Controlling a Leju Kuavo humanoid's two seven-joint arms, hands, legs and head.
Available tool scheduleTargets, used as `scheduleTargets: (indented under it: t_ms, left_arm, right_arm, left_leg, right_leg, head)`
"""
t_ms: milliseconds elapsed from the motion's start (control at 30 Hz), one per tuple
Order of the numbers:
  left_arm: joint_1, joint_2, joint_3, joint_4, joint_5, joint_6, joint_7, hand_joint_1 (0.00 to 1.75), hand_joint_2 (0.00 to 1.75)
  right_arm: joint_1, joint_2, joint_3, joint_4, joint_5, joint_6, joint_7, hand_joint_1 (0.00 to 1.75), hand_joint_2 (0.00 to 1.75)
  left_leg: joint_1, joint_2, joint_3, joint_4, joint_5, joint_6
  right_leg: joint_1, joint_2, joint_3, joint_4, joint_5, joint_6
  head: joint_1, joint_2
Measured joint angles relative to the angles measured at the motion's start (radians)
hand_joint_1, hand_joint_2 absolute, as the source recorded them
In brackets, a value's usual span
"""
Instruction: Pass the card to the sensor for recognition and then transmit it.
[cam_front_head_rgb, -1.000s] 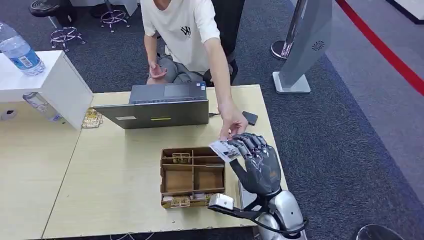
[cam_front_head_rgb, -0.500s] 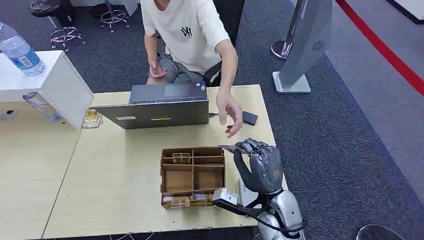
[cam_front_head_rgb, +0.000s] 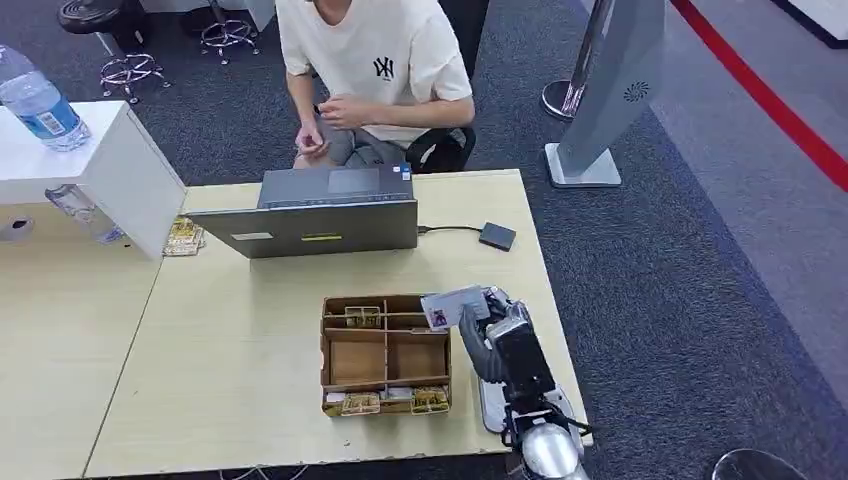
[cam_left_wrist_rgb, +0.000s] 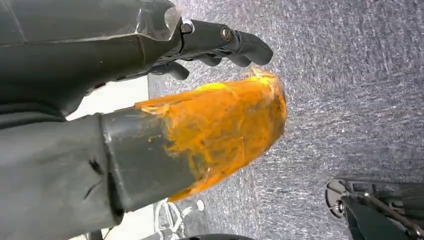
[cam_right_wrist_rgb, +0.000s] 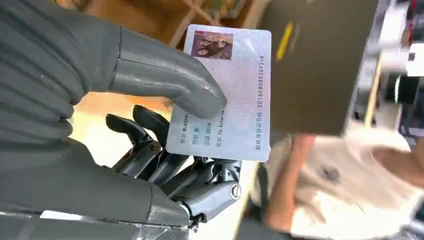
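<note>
Holding: the right hand (cam_front_head_rgb: 500, 335) pinches the card (cam_front_head_rgb: 453, 305) between thumb and fingers (cam_right_wrist_rgb: 150, 150), thumb pressed flat on its printed face.
Card: tilted up just above the wooden organizer (cam_front_head_rgb: 385, 352), at its corner nearest the sensor (cam_front_head_rgb: 497, 236).
Sensor: well beyond the organizer, cabled to the laptop (cam_front_head_rgb: 318, 210).
Left hand (cam_left_wrist_rgb: 150, 125): fingers extended over carpet, gripping nothing.
Person (cam_front_head_rgb: 375, 70): seated behind the laptop.
</note>
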Motion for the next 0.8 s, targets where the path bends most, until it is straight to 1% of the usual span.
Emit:
scheduleTargets:
  t_ms: [100, 200, 333, 433, 567, 667, 800]
  left_arm:
    - [0.002, 0.000, 0.012, 0.000, 0.002, 0.001, -0.002, 0.00, 0.00]
    - [0.003, 0.000, 0.026, 0.000, 0.009, 0.002, -0.003, 0.00, 0.00]
    - [0.004, 0.002, 0.039, 0.000, 0.016, 0.005, -0.007, 0.00, 0.00]
    - [0.004, 0.002, 0.050, 0.000, 0.017, 0.006, -0.009, 0.00, 0.00]
    - [0.005, 0.002, 0.061, 0.000, 0.018, 0.006, -0.011, 0.00, 0.00]
    - [0.005, 0.003, 0.069, 0.000, 0.018, 0.006, -0.011, 0.00, 0.00]
    - [0.005, 0.003, 0.077, 0.000, 0.016, 0.004, -0.012, 0.00, 0.00]
  right_arm:
    - [0.016, -0.036, -0.014, 0.000, -0.082, 0.060, 0.005, 1.75, 1.75]
    - [0.029, -0.068, -0.038, 0.000, -0.137, 0.098, 0.014, 1.75, 1.75]
    - [0.041, -0.115, -0.078, 0.000, -0.161, 0.125, 0.023, 1.75, 1.75]
    - [0.046, -0.153, -0.104, 0.000, -0.136, 0.131, 0.031, 1.75, 1.75]
    - [0.047, -0.206, -0.149, 0.000, -0.093, 0.163, 0.047, 1.75, 1.75]
    - [0.044, -0.233, -0.175, 0.001, -0.049, 0.183, 0.060, 1.75, 1.75]
    - [0.033, -0.262, -0.180, 0.016, 0.032, 0.205, 0.075, 1.75, 1.75]
  left_leg:
    - [0.000, 0.000, 0.000, 0.000, 0.000, 0.000]
    - [0.000, 0.000, 0.000, 0.000, 0.000, 0.000]
    - [0.000, 0.000, 0.000, 0.000, 0.000, 0.000]
    - [0.000, 0.000, 0.000, 0.000, 0.000, 0.000]
    - [0.000, 0.000, 0.000, 0.000, 0.000, 0.000]
    - [0.000, 0.000, 0.000, 0.000, 0.000, 0.000]
    - [0.000, 0.000, 0.000, 0.000, 0.000, 0.000]
  right_leg:
    - [0.000, 0.000, 0.000, 0.000, 0.000, 0.000]
    - [0.000, 0.000, 0.000, 0.000, 0.000, 0.000]
    - [0.000, 0.000, 0.000, 0.000, 0.000, 0.000]
    - [0.000, 0.000, 0.000, 0.000, 0.000, 0.000]
    - [0.000, 0.000, 0.000, 0.000, 0.000, 0.000]
    - [0.000, 0.000, 0.000, 0.000, 0.000, 0.001]
    - [0.000, 0.000, 0.000, 0.000, 0.000, 0.001]
  head:
    - [0.000, 0.000]
    - [0.000, 0.000]
    - [0.000, 0.000]
    - [0.000, 0.000]
    - [0.000, 0.000]
    - [0.000, 0.000]
    - [0.000, 0.000]
